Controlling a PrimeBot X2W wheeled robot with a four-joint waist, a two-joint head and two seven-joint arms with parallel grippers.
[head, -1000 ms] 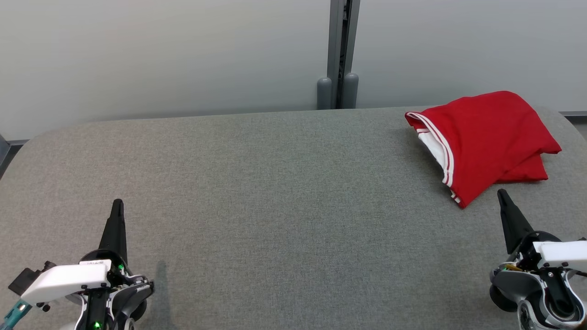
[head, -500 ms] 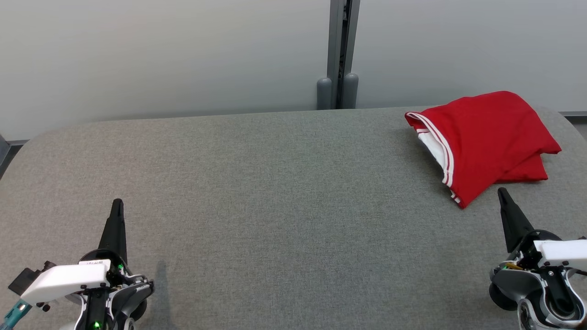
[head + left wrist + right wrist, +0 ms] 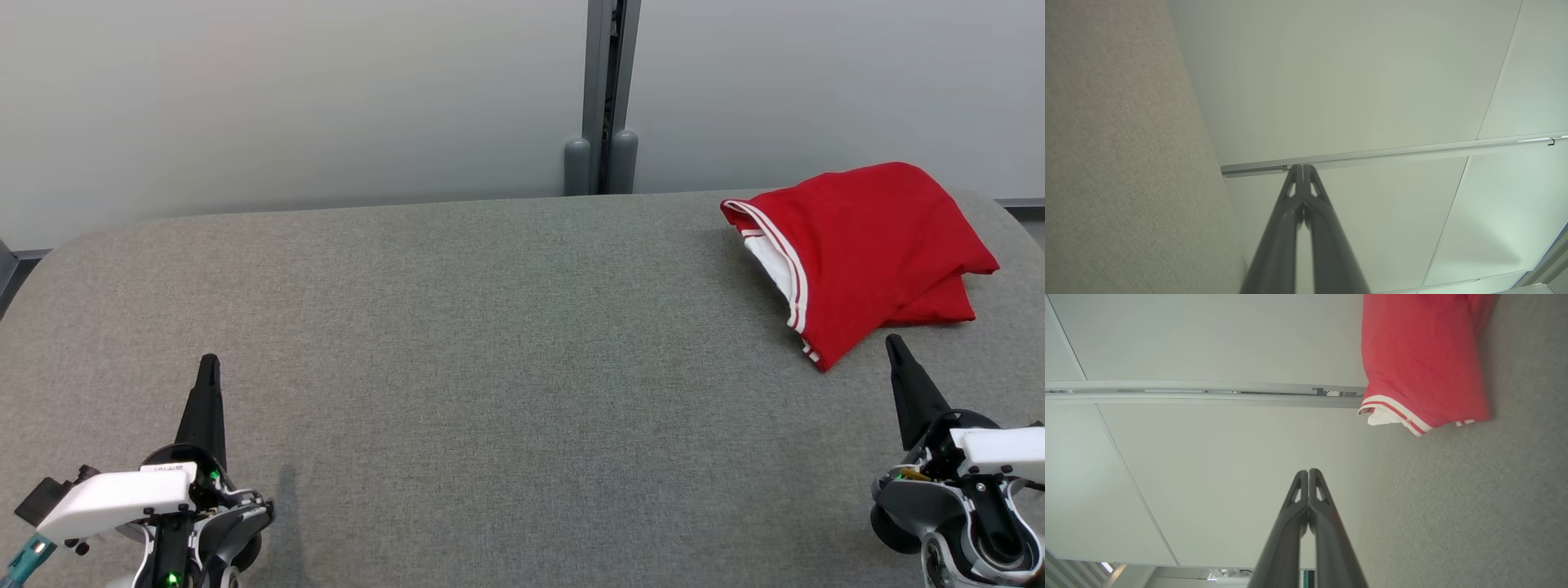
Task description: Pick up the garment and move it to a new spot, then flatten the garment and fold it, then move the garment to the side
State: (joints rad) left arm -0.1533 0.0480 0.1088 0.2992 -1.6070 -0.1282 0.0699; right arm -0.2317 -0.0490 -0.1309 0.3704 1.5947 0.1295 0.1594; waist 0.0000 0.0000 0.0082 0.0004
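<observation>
Left end effector (image 3: 210, 361) seen at lower left, fingers pressed together, grey worktop (image 3: 506, 351) spread across the frame, red garment (image 3: 865, 245) laid at upper right, seemingly folded, right end effector (image 3: 894, 343) closed tight just below it

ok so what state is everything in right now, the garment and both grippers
red garment, loosely folded in layers, lying at the table's far right, held by nothing
left gripper, jaws shut, empty, over the table's near left
right gripper, jaws shut, empty, tip just short of the garment, not touching it
table, grey fabric top, bearing the garment
</observation>
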